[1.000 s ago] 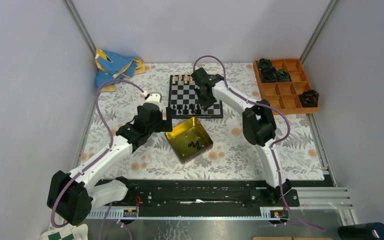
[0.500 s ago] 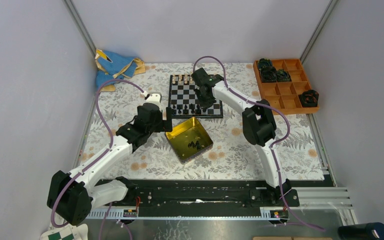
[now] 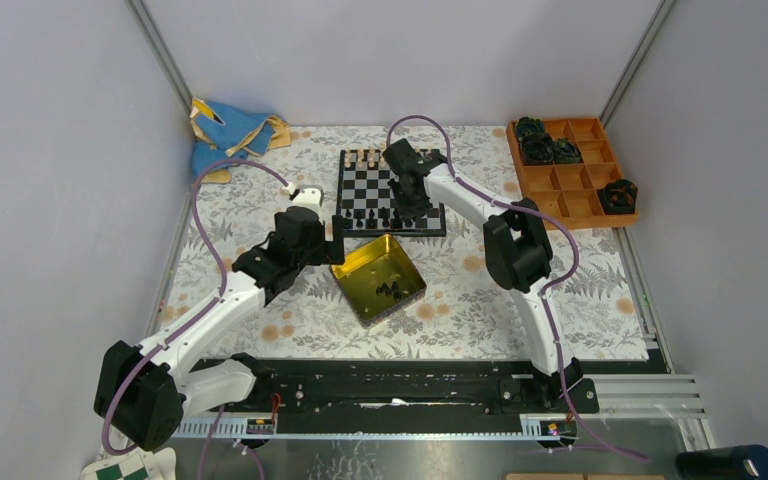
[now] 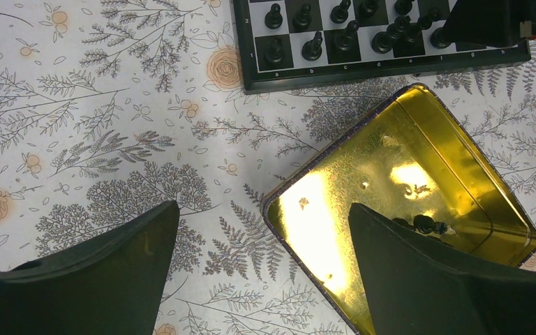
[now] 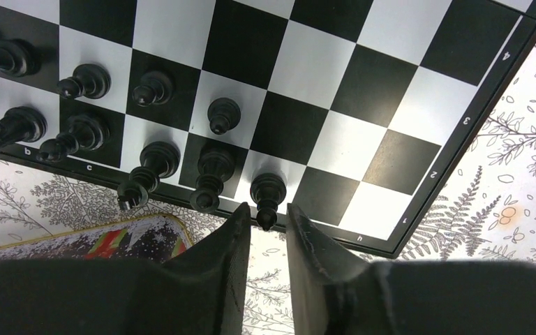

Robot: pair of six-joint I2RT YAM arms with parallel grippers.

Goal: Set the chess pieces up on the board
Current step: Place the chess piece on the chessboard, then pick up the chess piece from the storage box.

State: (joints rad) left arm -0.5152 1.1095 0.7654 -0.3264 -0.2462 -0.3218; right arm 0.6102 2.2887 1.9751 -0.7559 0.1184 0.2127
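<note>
**Top view:** We see the board [image 3: 390,190] at upper centre of the floral table cover [image 3: 460,300]. Cream pieces [image 3: 365,158] line its far edge and black pieces [image 3: 365,213] its near edge. The right gripper [image 3: 407,208] hangs over the board's near right part. The left gripper [image 3: 338,243] sits left of centre, beside the yellow tin [image 3: 360,265], which holds loose black pieces [image 3: 392,291]. An orange tray [image 3: 570,190] lies at upper right and a blue cloth [image 3: 228,130] at upper left.

**Left wrist view:** The left gripper [image 4: 262,272] is spread wide and holds nothing. One finger is over the cover at lower left, the other over the tin [image 4: 335,230] at lower right. The board's [image 4: 321,73] near rows of black pieces [image 4: 312,47] run along the top edge.

**Right wrist view:** At lower centre, the right gripper's [image 5: 266,216] fingers stand narrowly parted either side of one black piece [image 5: 268,192]. A sliver of gap shows on each side. The piece stands upright on a white square in the board's [image 5: 314,63] edge row, with more black pieces [image 5: 84,80] to its left.
</note>
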